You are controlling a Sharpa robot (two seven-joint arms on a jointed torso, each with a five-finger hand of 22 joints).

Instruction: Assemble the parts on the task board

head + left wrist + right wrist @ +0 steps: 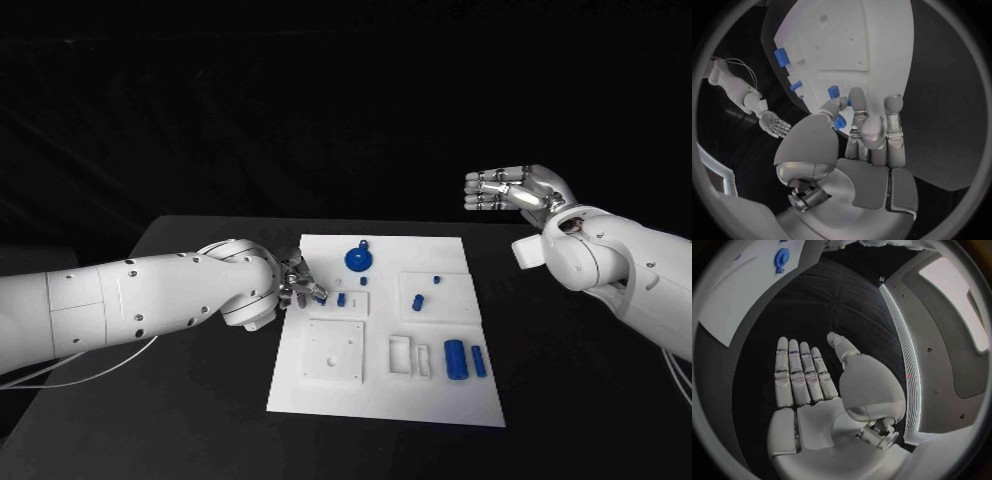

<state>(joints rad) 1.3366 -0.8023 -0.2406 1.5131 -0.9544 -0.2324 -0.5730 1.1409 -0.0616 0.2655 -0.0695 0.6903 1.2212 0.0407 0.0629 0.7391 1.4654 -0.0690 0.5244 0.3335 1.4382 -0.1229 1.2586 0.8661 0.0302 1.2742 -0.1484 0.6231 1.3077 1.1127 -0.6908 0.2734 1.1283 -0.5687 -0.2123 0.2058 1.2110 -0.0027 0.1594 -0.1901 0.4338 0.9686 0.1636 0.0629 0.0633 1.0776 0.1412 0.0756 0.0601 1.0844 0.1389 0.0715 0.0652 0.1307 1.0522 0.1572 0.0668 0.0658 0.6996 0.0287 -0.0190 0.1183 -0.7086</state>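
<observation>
— Parts first, nearest us: on the task board, what do we see at about five o'clock?

— We see two blue cylinders lying side by side, the thicker one beside a thin one, next to a small white frame. At about seven o'clock sits a white square plate.

— And further up the board?

— We find two small blue pegs in a raised block toward three o'clock, and a round blue disc part at about twelve o'clock.

— Where is our left hand?

— It rests at the board's nine o'clock edge, fingers curled down over a low block. In the left wrist view we see the thumb and a finger closed on a small blue piece; the other fingers stand close together.

— Our right hand?

— It hangs raised off the board, toward two o'clock, beyond the table's far corner. In the right wrist view the hand is flat, fingers straight and side by side, thumb apart, holding nothing.
</observation>
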